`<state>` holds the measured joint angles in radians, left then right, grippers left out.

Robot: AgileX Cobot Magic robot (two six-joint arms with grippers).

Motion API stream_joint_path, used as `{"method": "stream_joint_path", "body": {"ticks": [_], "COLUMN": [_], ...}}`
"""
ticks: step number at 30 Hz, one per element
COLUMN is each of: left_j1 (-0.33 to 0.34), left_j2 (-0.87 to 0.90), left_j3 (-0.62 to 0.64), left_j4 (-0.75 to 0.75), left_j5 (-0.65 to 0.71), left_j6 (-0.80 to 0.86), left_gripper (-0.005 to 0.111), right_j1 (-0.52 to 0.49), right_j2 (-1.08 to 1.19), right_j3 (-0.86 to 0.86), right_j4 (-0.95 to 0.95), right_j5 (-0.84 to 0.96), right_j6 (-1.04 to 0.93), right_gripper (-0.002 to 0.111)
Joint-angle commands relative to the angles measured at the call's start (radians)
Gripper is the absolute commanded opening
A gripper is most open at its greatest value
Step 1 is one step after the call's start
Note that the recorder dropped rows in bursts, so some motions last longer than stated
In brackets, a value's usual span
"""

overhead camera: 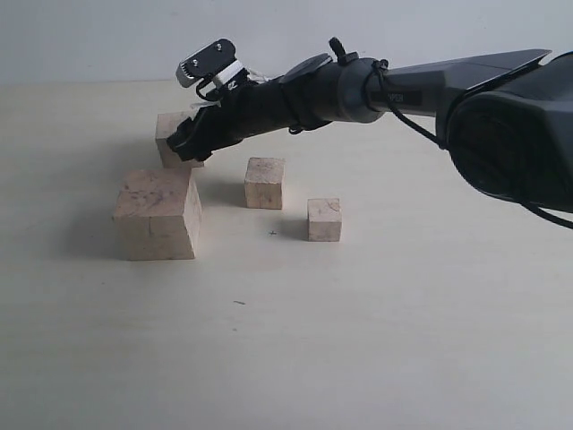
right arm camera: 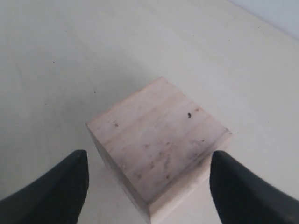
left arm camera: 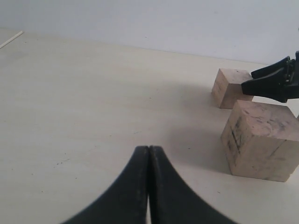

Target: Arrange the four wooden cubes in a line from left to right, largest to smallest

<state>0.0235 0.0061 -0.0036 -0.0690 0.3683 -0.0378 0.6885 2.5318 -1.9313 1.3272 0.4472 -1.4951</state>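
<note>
Four wooden cubes stand on the pale counter [overhead camera: 358,340]. The largest cube [overhead camera: 157,215] is front left, with the rear cube [overhead camera: 168,133] just behind it. The middle cube [overhead camera: 264,183] and smallest cube [overhead camera: 324,219] stand apart to the right. A black arm [overhead camera: 403,90] reaches in from the right, its gripper [overhead camera: 188,148] at the rear cube, hiding its right side.

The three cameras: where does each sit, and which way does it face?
Exterior: off the arms, raised, looking down on the table; right arm reaches to the rear cube.
Left wrist: behind the shut left gripper, facing across the bare table, the largest cube at the right edge.
Right wrist: above the open right gripper, looking down on the rear cube.
All three share the rear cube.
</note>
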Motion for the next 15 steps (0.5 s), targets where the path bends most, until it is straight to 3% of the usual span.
{"method": "stream_joint_path", "body": {"ticks": [1, 9, 15], "left_j1": [-0.006, -0.006, -0.006], "left_j2": [-0.006, -0.006, -0.006], "left_j3": [0.004, 0.004, 0.004], "left_j4": [-0.003, -0.003, -0.003], "left_j5": [-0.011, -0.011, -0.011], "left_j6": [0.001, 0.001, 0.001], "left_gripper": [0.000, 0.000, 0.000], "right_j1": [-0.002, -0.002, -0.002], "right_j2": [-0.005, -0.005, -0.005], "right_j3": [-0.010, -0.010, -0.010], "right_j4": [0.005, 0.005, 0.001], "right_j5": [-0.033, -0.034, -0.027], "right_j6": [0.005, 0.005, 0.005], "right_gripper": [0.068, 0.066, 0.044]}}
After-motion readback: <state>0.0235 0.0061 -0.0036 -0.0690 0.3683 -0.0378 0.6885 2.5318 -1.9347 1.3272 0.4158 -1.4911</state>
